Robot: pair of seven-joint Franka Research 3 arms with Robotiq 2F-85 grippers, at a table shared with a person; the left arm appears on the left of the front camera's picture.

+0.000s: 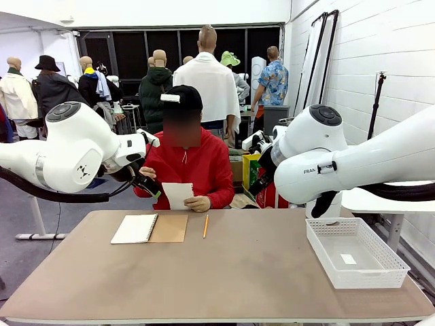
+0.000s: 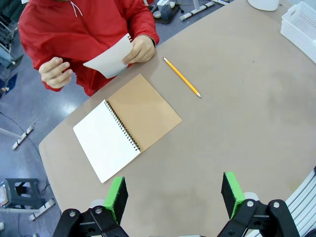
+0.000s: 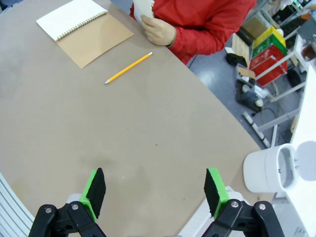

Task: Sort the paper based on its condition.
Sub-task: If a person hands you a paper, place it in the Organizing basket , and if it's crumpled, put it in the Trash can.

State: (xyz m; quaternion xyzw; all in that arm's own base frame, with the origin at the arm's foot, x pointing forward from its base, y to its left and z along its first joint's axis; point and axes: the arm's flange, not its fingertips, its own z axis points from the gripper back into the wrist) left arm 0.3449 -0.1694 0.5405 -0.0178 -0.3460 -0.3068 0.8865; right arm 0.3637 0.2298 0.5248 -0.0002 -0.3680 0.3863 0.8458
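The paper [image 2: 109, 60] is off the bench [image 2: 247, 123], pinched in the person's hand [image 2: 139, 49] at the far edge. It is a single sheet that looks flat rather than crumpled. In the left wrist view it sits in the upper left of the frame, beyond the open notebook [image 2: 126, 126], with its long axis running diagonally from lower left to upper right. The left fingers [image 2: 117, 196] stand spread wide at the bottom edge with nothing between them, well apart from the sheet. The right fingers [image 3: 213, 190] are likewise spread and empty. In the right wrist view the sheet is cut off by the top edge, past the pencil [image 3: 128, 67]. In the front view it stands left of centre, so the left arm seems the nearer, and its reach would go toward the upper left of its own frame.
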